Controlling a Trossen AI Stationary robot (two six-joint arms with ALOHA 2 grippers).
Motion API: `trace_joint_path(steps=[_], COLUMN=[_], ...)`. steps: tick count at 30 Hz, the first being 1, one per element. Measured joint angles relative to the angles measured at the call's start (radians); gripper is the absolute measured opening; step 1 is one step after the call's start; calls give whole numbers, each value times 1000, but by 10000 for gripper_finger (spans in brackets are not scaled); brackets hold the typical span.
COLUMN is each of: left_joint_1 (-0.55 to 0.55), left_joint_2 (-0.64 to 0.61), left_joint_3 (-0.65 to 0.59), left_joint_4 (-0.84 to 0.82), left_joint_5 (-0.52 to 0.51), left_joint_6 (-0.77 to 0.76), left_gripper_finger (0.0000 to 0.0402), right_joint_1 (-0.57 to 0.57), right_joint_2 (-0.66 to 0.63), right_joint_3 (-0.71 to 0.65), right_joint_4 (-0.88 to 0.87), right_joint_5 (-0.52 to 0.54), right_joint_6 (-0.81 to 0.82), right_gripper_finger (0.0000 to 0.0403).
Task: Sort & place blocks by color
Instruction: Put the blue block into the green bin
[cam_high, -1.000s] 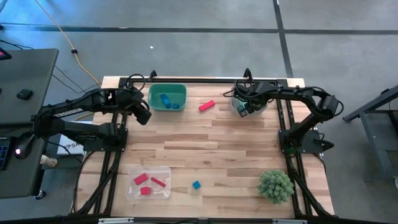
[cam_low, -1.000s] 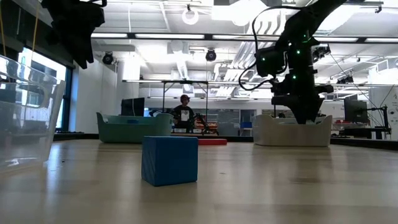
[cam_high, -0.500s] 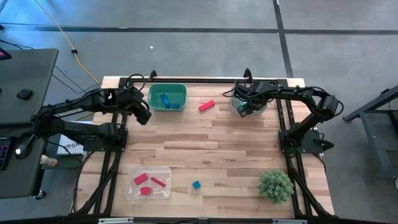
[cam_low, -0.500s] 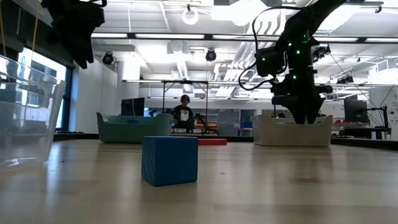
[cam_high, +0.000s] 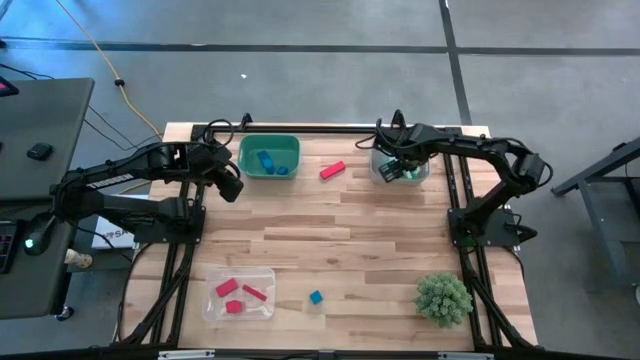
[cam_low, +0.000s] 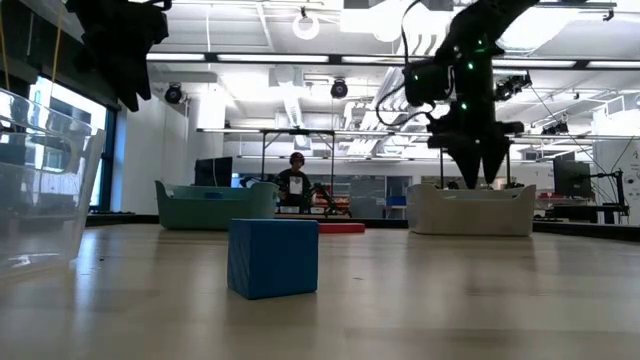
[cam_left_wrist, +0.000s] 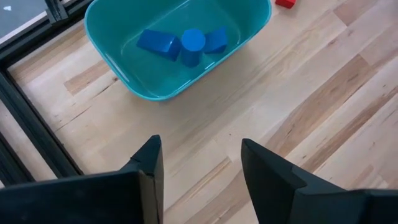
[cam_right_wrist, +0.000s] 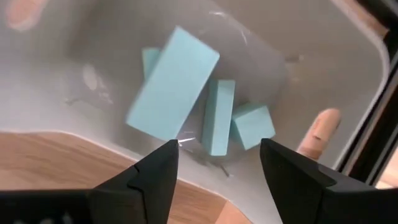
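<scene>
My right gripper (cam_right_wrist: 217, 152) is open and empty above the white bin (cam_high: 402, 166) at the far right. Several light teal blocks (cam_right_wrist: 217, 121) lie in that bin, and one teal bar (cam_right_wrist: 174, 84) shows blurred above the others. My left gripper (cam_left_wrist: 199, 149) is open and empty, hovering just left of the teal bin (cam_high: 268, 157), which holds blue blocks (cam_left_wrist: 181, 43). A red block (cam_high: 332, 170) lies on the table between the two bins. A blue cube (cam_high: 316, 297) rests near the front edge, and it also shows in the low view (cam_low: 273, 258).
A clear bin (cam_high: 240, 293) with red blocks stands at the near left. A spiky green plant ball (cam_high: 443, 297) sits at the near right. The middle of the table (cam_high: 340, 230) is bare wood. A person (cam_low: 295, 185) shows in the room beyond.
My right gripper has gone up out of the white bin and a little toward the table's far edge. A light teal bar now shows loose in the bin below its fingers.
</scene>
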Motion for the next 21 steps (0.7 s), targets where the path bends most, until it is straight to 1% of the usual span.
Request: trace_joint_path(steps=[5, 9, 16, 21], left_joint_1=[0, 0, 0, 0], left_joint_2=[0, 0, 0, 0], left_joint_3=[0, 0, 0, 0], left_joint_4=[0, 0, 0, 0], left_joint_5=[0, 0, 0, 0], left_joint_6=[-2, -1, 0, 1], left_gripper_finger=[154, 156, 157, 157], right_joint_1=[6, 12, 14, 14], right_joint_2=[0, 0, 0, 0], right_joint_3=[89, 166, 310, 374], right_joint_4=[-55, -44, 88, 230], right_joint_5=[-2, -26, -125, -187], right_joint_6=[-7, -41, -184, -307], right_gripper_finger=[216, 216, 216, 216])
